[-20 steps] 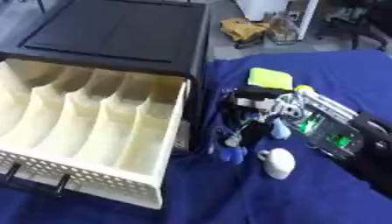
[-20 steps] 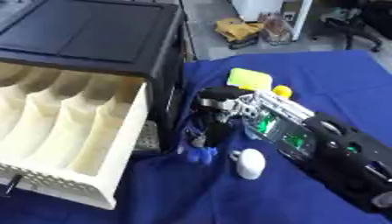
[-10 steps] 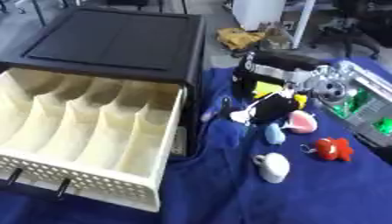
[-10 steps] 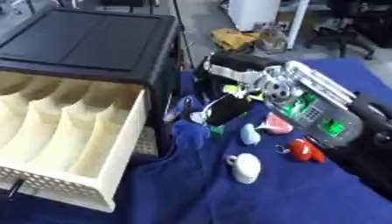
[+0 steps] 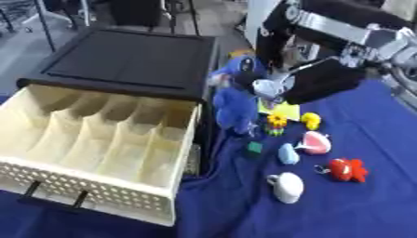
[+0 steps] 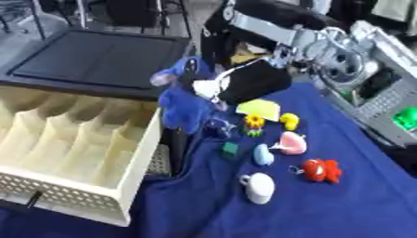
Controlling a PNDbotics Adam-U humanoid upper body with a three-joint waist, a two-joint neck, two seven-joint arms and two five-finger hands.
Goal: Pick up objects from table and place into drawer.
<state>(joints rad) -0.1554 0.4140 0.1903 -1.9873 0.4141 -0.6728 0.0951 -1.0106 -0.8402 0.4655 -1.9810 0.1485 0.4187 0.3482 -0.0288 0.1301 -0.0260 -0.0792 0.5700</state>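
— What is held in the drawer (image 5: 97,139)?
— Nothing can be seen in its cream compartments; it is pulled open.
— And the blue plush toy (image 5: 234,100)?
— It is gripped by the right hand (image 5: 313,79), fingers curled round it, raised beside the black cabinet (image 5: 130,60) above the blue cloth (image 5: 358,204).

Right robot hand (image 5: 322,81) raised, fingers curled on something blue, hand about level
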